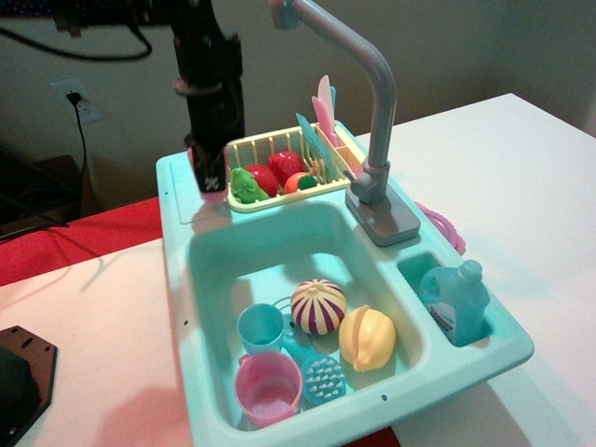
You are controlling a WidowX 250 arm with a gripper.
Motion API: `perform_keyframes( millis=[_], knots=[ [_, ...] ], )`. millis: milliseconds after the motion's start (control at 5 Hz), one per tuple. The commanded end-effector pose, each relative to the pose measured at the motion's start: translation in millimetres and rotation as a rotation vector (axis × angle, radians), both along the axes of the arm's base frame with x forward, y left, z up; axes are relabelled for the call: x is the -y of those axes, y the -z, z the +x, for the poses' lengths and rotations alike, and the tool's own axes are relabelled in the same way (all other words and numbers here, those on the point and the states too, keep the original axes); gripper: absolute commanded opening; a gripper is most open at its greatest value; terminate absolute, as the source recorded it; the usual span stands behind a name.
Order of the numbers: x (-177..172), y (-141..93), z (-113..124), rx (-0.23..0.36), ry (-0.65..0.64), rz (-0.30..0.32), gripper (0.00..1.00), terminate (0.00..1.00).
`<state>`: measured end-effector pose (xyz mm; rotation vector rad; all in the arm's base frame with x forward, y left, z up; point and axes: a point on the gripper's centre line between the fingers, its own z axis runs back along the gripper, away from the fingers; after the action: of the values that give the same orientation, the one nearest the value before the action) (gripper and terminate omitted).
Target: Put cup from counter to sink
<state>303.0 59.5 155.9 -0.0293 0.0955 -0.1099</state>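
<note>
My gripper [207,175] hangs from the black arm over the back left corner of the teal counter [182,216]. Its black fingers [210,168] are closed around the small pink cup [215,193]. Only pink slivers of the cup show beside and below the fingers. The cup seems to be just above the ledge, casting a shadow there. The deep teal sink [270,247] lies in front and to the right of the gripper, under the grey faucet [375,121].
A yellow rack [279,149] with toy fruit and utensils stands right of the gripper. In the sink lie a light-blue cup [261,328], a wider pink cup [268,386], a striped onion [318,305], a lemon [367,338] and a brush [323,379]. A blue bottle [456,298] fills the side compartment.
</note>
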Motion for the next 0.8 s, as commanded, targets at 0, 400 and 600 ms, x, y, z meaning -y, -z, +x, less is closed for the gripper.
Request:
perform_keyframes(
  millis=[0, 400, 600],
  knots=[
    [13, -45, 22, 0.123, 0.006, 0.0, 0.0, 0.0],
    [58, -35, 42, 0.102, 0.081, -0.057, 0.0, 0.0],
    [87, -27, 44, 0.077, 0.144, -0.081, 0.0, 0.0]
  ],
)
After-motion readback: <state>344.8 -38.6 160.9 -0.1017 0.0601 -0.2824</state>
